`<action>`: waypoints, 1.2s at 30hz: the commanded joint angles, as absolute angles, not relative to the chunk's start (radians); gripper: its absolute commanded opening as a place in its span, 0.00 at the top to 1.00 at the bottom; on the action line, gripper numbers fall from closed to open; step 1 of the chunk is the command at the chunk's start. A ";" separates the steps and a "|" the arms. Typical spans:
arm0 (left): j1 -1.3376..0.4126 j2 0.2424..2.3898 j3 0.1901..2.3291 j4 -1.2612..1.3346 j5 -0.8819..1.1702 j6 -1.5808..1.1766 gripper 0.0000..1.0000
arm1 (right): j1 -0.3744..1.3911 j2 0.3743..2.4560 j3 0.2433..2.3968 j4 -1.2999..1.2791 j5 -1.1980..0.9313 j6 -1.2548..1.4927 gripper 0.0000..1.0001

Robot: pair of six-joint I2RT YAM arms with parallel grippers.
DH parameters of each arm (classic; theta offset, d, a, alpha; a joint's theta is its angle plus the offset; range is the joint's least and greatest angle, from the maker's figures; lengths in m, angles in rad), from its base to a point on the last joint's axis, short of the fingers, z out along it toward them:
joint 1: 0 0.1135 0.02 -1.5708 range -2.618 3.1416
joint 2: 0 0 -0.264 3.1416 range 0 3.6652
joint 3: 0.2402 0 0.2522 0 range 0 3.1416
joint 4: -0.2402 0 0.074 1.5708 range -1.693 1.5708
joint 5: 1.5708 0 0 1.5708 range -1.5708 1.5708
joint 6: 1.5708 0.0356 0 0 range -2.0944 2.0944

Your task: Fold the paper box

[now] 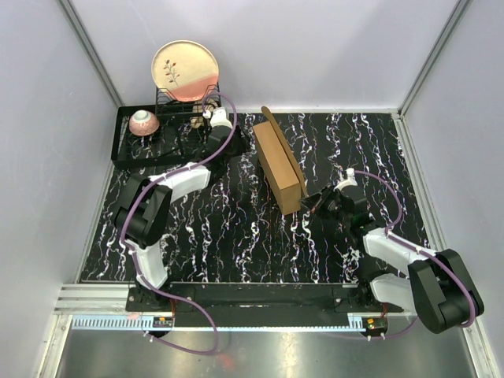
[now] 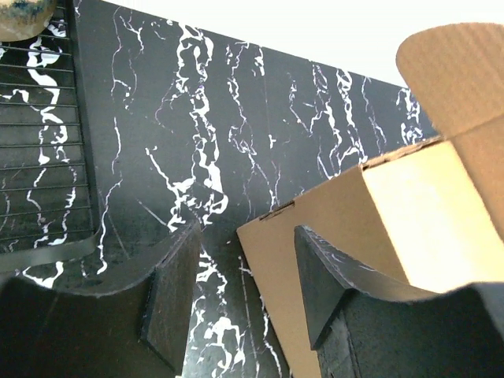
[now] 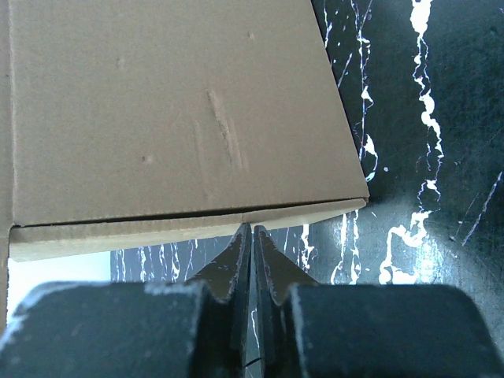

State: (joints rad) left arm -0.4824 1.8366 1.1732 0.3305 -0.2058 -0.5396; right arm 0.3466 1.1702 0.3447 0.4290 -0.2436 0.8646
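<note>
The paper box (image 1: 279, 167) is a brown cardboard carton standing mid-table, with one flap (image 1: 277, 130) raised along its far right side. My left gripper (image 1: 239, 144) is open at the box's far left corner. In the left wrist view that gripper (image 2: 248, 232) has the box's corner (image 2: 268, 236) between its spread fingers, with the right finger (image 2: 327, 283) in front of the box's side; contact is not visible. My right gripper (image 1: 313, 203) is shut and empty, and in the right wrist view its tips (image 3: 250, 230) meet the box's lower edge (image 3: 173, 110).
A black dish rack (image 1: 130, 146) stands at the back left with an upright patterned plate (image 1: 185, 71) and a pink bowl (image 1: 144, 122); its wire grid (image 2: 39, 157) lies left of my left gripper. Grey walls enclose the marbled table (image 1: 213, 228).
</note>
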 commanded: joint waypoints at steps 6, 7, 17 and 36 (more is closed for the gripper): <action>-0.466 1.842 1.218 0.434 -0.192 -0.667 0.41 | 0.341 1.144 0.380 0.454 -0.215 0.851 0.91; -0.466 1.826 1.210 0.440 -0.196 -0.672 0.40 | 0.341 1.144 0.380 0.453 -0.215 0.851 0.91; -0.431 1.770 1.201 0.457 -0.238 -0.709 0.31 | 0.341 1.138 0.380 0.446 -0.212 0.848 0.91; -0.413 1.907 1.289 0.646 0.184 -0.750 0.31 | 0.336 1.100 0.380 0.422 -0.221 0.853 0.90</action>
